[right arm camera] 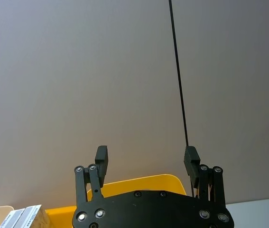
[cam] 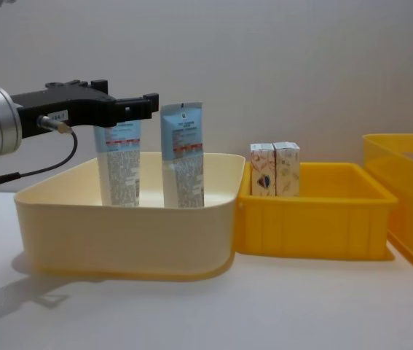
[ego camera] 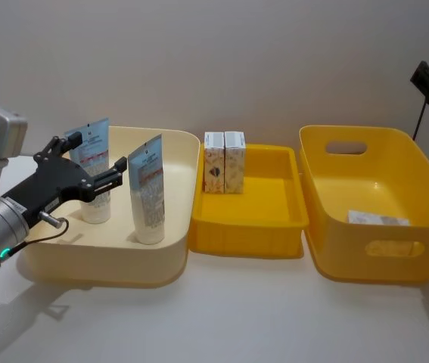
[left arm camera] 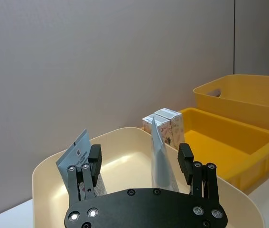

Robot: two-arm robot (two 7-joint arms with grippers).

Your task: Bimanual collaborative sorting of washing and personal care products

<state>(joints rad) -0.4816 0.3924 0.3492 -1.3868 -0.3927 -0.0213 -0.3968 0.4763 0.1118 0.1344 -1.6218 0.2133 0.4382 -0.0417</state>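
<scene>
While left gripper (ego camera: 97, 151) gapes near tubes (ego camera: 147, 189), right gripper (right arm camera: 146, 159) idles, spread

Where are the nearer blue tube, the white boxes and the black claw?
Nearer light-blue tube (ego camera: 147, 189), head view, middle of its printed face.
Small white cartons (ego camera: 234, 165), head view, front of the right-hand carton.
Left gripper (ego camera: 99, 151), head view, midway between its open fingertips, over the cream bin (ego camera: 101, 265).

Tubes (ego camera: 147, 189) stand in left bin (ego camera: 85, 268), cartons (ego camera: 224, 161) (touching) at back of middle bin (ego camera: 244, 242).
</scene>
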